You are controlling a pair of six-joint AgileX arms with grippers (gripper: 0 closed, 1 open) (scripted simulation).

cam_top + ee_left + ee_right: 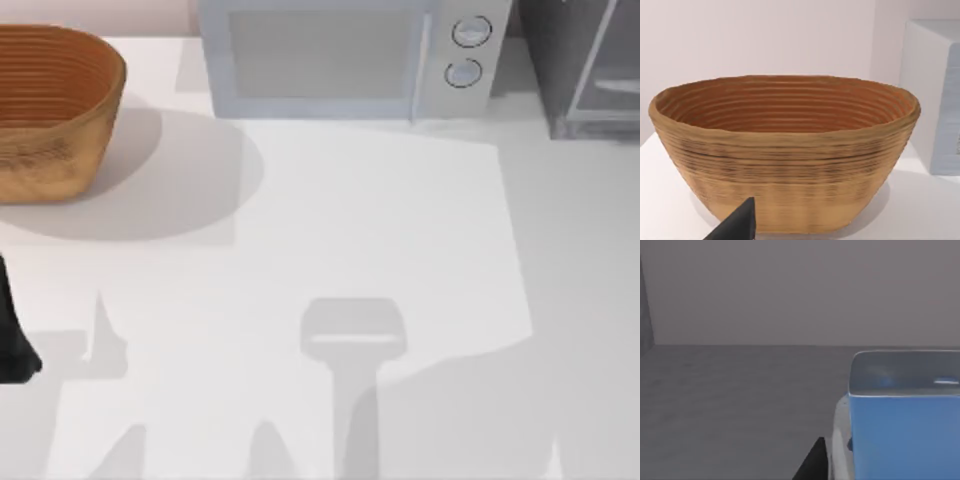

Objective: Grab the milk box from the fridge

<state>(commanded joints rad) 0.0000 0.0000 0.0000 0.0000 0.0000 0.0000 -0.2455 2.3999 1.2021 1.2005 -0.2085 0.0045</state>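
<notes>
Blue-topped milk box (900,425) looms right before the right gripper's finger (812,462), on the grey floor inside the fridge (585,65) at the table's (400,250) far right corner. Whether that gripper pinches it, I cannot tell. Left arm (12,335) waits at the left edge, facing the basket (785,150); its grip I cannot tell.

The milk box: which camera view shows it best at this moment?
The right wrist view shows the milk box best: its blue top fills the near corner, close to the camera, on a dark grey floor. In the top view only the fridge can be made out. The left wrist view faces the wicker basket.
</notes>
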